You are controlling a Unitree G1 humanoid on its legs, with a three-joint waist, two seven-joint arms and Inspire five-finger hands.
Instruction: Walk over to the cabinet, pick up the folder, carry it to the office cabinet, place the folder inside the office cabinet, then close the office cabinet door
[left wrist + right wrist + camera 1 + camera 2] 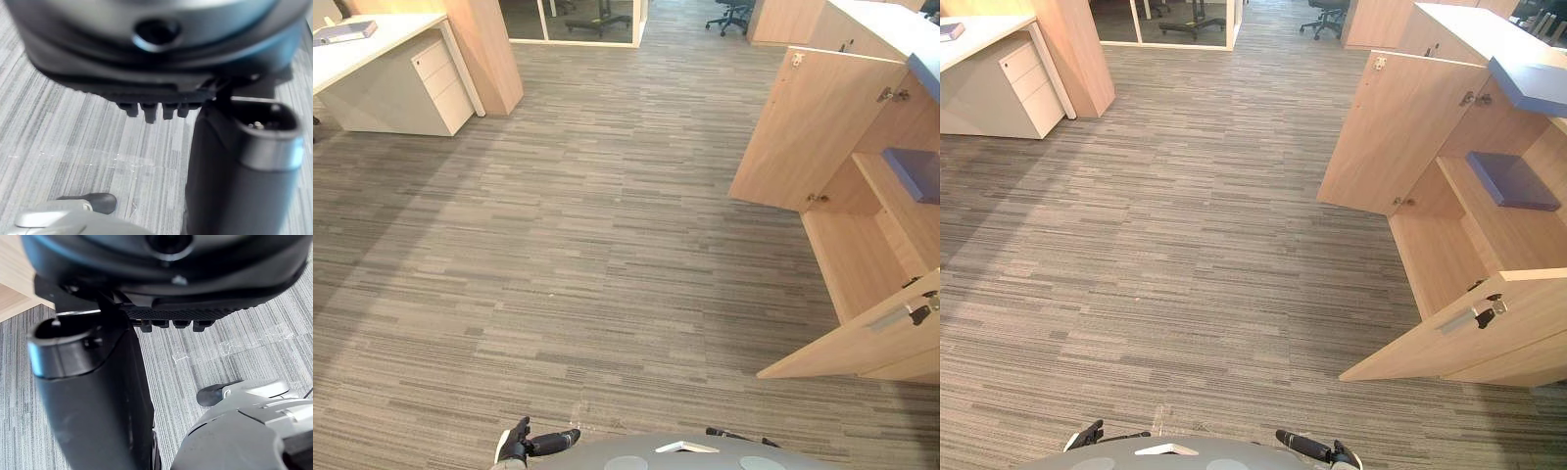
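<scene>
Folder (1512,180) inside office cabinet (1449,262) | left robot hand (516,446), right robot hand (1304,446): seemingly relaxed, cropped

floor (587,245): grey striped carpet tiles laid throughout | far left: white desk (372,44) set over a drawer unit (435,83), wood panel (489,54) stood beside it | far: glass partition (573,20), office chair (732,12) seen beyond | right: wooden cabinet (862,255) left with both doors open
</scene>
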